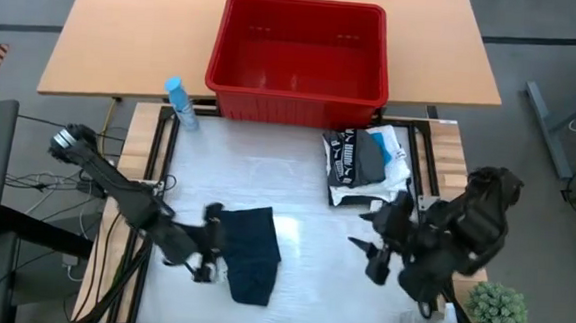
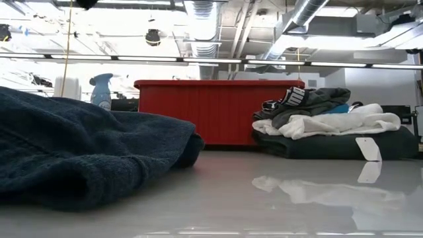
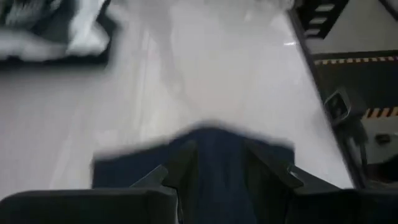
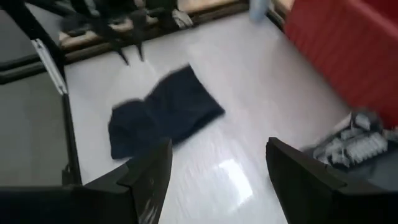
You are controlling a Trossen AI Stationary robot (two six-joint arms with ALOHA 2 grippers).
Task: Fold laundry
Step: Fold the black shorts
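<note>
So the dark navy garment [image 1: 253, 253] is lying on the white surface [image 1: 297, 182] toward the near left, folded into a rough rectangle. The left gripper [image 1: 205, 260] is right at its left edge, and from the left wrist view its fingers [image 3: 177, 168] hover above the cloth, narrow. The right gripper [image 1: 375, 249] is over on the right side of the surface, well apart from the navy piece, with its fingers [image 4: 152, 171] spread wide and nothing between them. Further back on the right there's a stack of folded laundry [image 1: 366, 163], black and grey pieces on top of something white, just beside the red basket [image 1: 299, 57] at the far edge. A blue spray bottle [image 1: 179, 103] stands near the basket's left corner, and a little green plant [image 1: 499, 310] is at the near right.
</note>
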